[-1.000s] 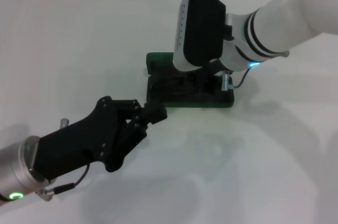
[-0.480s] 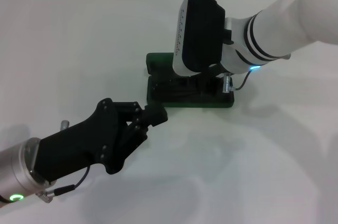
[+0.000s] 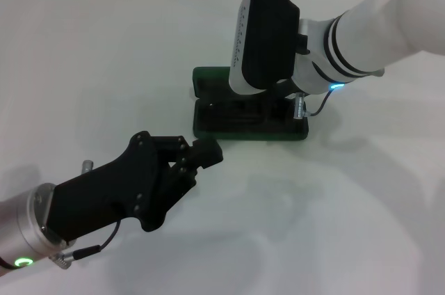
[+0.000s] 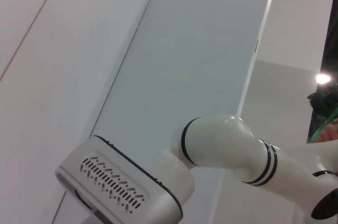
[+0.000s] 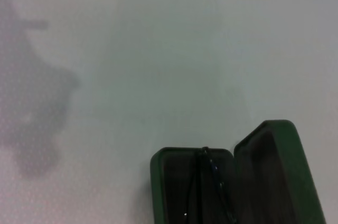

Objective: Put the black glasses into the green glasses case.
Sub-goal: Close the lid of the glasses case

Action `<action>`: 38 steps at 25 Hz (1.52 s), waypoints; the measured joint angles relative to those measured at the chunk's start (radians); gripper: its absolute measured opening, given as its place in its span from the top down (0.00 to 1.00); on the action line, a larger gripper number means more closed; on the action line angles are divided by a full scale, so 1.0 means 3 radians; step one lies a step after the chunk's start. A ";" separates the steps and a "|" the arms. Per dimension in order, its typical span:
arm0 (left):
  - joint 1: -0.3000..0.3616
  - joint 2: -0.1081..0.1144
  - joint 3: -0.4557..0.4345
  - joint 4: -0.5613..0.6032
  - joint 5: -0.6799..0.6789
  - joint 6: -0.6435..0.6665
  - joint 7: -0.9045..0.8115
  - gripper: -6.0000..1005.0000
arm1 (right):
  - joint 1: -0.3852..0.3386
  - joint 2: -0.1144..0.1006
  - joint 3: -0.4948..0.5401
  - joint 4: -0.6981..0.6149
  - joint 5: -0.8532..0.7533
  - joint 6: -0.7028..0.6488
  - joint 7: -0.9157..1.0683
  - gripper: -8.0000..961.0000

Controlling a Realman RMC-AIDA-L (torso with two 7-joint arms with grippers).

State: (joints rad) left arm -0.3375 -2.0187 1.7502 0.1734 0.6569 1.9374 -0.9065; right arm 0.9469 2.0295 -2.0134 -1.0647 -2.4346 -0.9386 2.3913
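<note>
The green glasses case point(image 3: 250, 117) lies open on the white desk point(image 3: 104, 51), approx. in the middle of the head view, w/ its lid point(image 3: 208, 78) folded back on the far side. In the right wrist view the case point(image 5: 232, 182) shows its dark lining, and the black glasses point(image 5: 211, 182) lie inside the lower half; thin black temple arms are visible there, the lenses I cannot make out.

The right gripper point(image 3: 268, 104) is directly above the case, pointing down into it. Its body hides the fingers in the head view and the wrist view does not show them, so I cannot tell if the fingers are wide or narrow.

The left gripper point(image 3: 207, 152) is high over the desk, just beside the near-left corner of the case but not touching it. Its black fingers point(image 3: 208, 150) are narrow, tips together, holding nothing. The left wrist view shows only the right arm point(image 4: 232, 150) and a wall.
</note>
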 joint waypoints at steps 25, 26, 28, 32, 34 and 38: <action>-0.0026 0.0026 -0.0001 0.0000 -0.0037 0.0042 0.0000 0.98 | -0.0458 0.0000 0.0105 -0.0613 -0.0012 -0.0223 0.0000 0.88; -0.0030 0.0033 -0.0003 0.0002 -0.0048 0.0049 -0.0001 0.98 | -0.0514 0.0000 0.0131 -0.0687 -0.0004 -0.0240 -0.0001 0.88; -0.0039 0.0050 -0.0007 0.0004 -0.0088 0.0077 -0.0003 0.98 | -0.0646 0.0000 0.0178 -0.0833 0.0025 -0.0251 -0.0004 0.88; -0.0093 0.0131 -0.0113 0.0011 -0.0139 0.0123 -0.0075 0.97 | -0.1045 -0.0019 0.0394 -0.1211 0.0273 -0.0292 -0.0046 0.87; -0.0148 0.0192 -0.0192 0.0014 -0.0143 0.0126 -0.0128 0.97 | -0.1303 -0.0022 0.0695 -0.1388 0.0670 -0.0428 -0.0181 0.87; -0.0272 0.0313 -0.0360 0.0041 -0.0131 0.0100 -0.0107 0.97 | -0.1739 -0.0009 0.1468 -0.1429 0.1932 -0.0873 -0.0853 0.87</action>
State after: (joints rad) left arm -0.4190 -1.9248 1.6421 0.1858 0.6174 1.9675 -0.9385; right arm 0.4251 2.0267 -1.5730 -1.4934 -1.8551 -1.2005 2.1354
